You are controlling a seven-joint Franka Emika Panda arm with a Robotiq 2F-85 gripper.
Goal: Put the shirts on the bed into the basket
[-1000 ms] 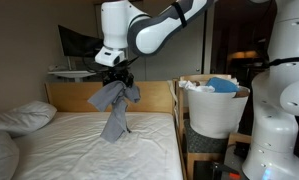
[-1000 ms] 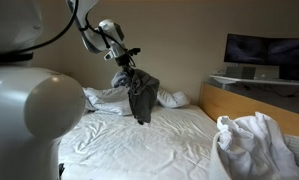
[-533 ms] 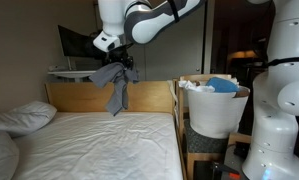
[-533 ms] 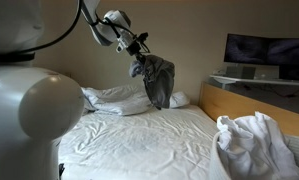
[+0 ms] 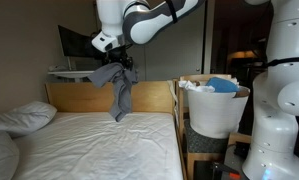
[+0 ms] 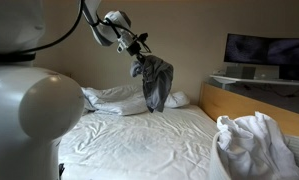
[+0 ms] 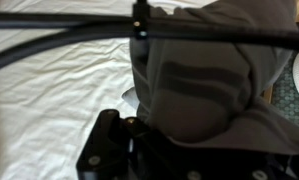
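**Exterior view.** The fingers (image 5: 118,68) are clamping shut on the dark grey shirt (image 5: 116,92). The garment is hanging straight down below them, clear of the bed (image 5: 99,140). The wooden headboard (image 5: 74,96) is standing behind the hanging cloth. The basket (image 5: 217,112) is sitting well apart from the fingers, beyond the bed's side edge, and is holding a blue shirt (image 5: 225,85). A pillow (image 5: 24,116) is lying on the bed, lower than the fingers and on the side away from the basket.

**Exterior view.** The fingers (image 6: 139,63) are pinching the upper end of the dark grey shirt (image 6: 155,84), which is dangling beneath them above the white sheet. Pillows are lying behind and below the garment. A heap of white cloth (image 6: 254,145) is sitting low in the foreground, well apart from the fingers.

**Wrist view.** The dark grey shirt (image 7: 204,85) is bunching directly at the fingers and covering their tips. The bed's sheet (image 7: 49,100) is showing beyond it. A black cable (image 7: 59,48) is crossing the top of the frame.
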